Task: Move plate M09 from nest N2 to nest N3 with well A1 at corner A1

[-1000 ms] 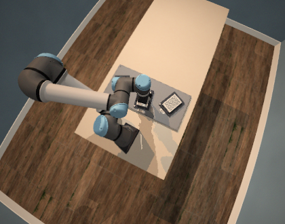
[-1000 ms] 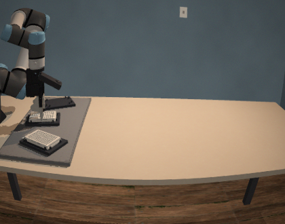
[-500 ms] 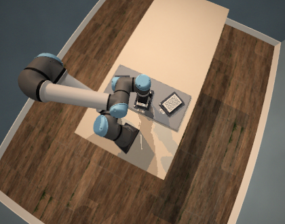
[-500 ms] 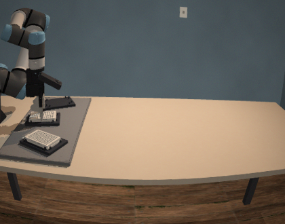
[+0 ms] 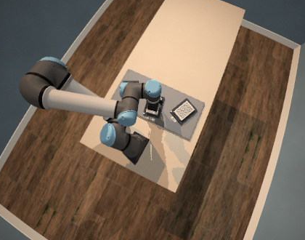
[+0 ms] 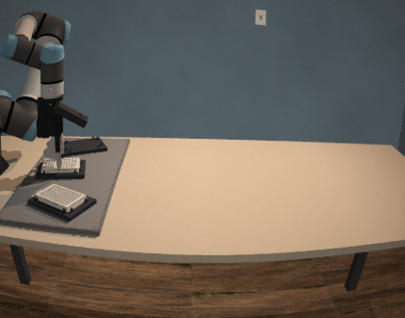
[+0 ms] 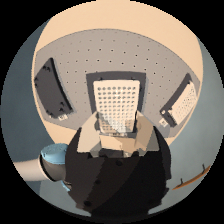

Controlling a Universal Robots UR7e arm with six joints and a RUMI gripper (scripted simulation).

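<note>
Plate M09 (image 6: 61, 164): a white well plate on the middle black nest, plate nest N2 (image 6: 60, 173); it lies in its nest, under the gripper. No label can be read in any view.
Gripper (image 6: 58, 147): one, pointing straight down over the near end of plate M09; the jaws are closed on that plate's end, as the wrist view shows the two fingers either side of it.
Plate M06 (image 6: 60, 197): the second white well plate, lying flat on plate nest N1 (image 6: 82, 207), the nest closest to the table's front edge in the exterior view, apart from the gripper.
Landing nest N3 (image 6: 86, 145): one black nest with nothing on it, at the far end of the row, just beyond the gripper.
Plates counted: two, both white with a grid of wells.
Nests counted: three, in a row on one grey mat (image 6: 108, 181); two carry plates, one does not.
Mat: dotted with small holes in the wrist view, lying at the left end of the table (image 6: 260, 191).
Arm (image 5: 80, 102): one, grey and silver with blue joint caps, its base (image 5: 138, 145) on the table beside the mat.
Other things: one white wall outlet (image 6: 260, 16) on the blue wall; wooden floor (image 5: 65, 195) around the table.
</note>
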